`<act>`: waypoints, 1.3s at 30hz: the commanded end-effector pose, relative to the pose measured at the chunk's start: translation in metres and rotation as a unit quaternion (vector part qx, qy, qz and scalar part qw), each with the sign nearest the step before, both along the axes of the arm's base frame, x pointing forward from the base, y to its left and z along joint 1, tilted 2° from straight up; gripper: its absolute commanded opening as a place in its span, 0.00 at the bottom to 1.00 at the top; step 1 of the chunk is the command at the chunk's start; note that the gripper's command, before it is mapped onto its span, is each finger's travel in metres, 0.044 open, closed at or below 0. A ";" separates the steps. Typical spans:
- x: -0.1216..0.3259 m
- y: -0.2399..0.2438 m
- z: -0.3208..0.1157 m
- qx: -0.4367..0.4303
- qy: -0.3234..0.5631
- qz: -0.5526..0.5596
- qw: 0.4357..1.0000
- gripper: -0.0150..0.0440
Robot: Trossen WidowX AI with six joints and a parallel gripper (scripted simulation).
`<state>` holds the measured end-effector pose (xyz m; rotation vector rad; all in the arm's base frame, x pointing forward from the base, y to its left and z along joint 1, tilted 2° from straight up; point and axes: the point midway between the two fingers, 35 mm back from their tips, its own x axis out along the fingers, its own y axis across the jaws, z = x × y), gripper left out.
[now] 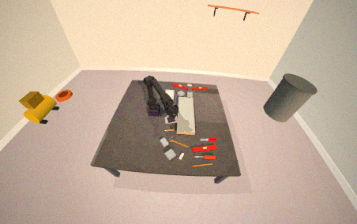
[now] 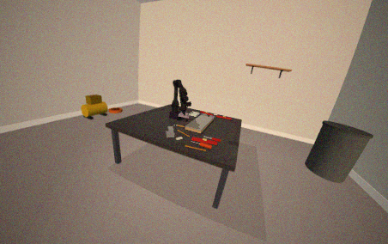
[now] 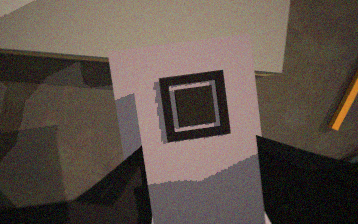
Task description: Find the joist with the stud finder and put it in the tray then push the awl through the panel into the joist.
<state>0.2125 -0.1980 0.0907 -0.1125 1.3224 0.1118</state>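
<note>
The stud finder (image 1: 166,121) (image 2: 183,115) (image 3: 200,160) is a pinkish-white box with a dark, unlit square screen. My gripper (image 1: 171,114) (image 3: 193,146) is shut on it, one finger on each side, and holds it above the table beside the panel's left edge. The long pale floor panel (image 1: 186,108) (image 2: 203,121) (image 3: 180,22) shows no hole that I can make out; shadow covers part of it. The orange-handled awl (image 1: 170,130) lies left of the panel's near end; I cannot see it in the wrist view. A pale square (image 1: 170,93), seemingly the tray, lies behind.
An orange stick (image 1: 179,143) (image 3: 357,75) lies near the panel's near end. Grey blocks (image 1: 170,154) and a small white block (image 1: 182,156) are nearer the front. A red level (image 1: 204,148) lies front right with screwdrivers beside it. Red pieces (image 1: 200,88) lie behind the panel.
</note>
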 end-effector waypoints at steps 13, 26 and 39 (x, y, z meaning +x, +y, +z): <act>0.088 -0.024 0.011 -0.009 -0.013 -0.071 0.997 0.25; 0.135 -0.026 0.009 -0.008 -0.021 -0.108 0.994 0.25; 0.135 -0.026 0.008 -0.008 -0.021 -0.108 0.994 0.25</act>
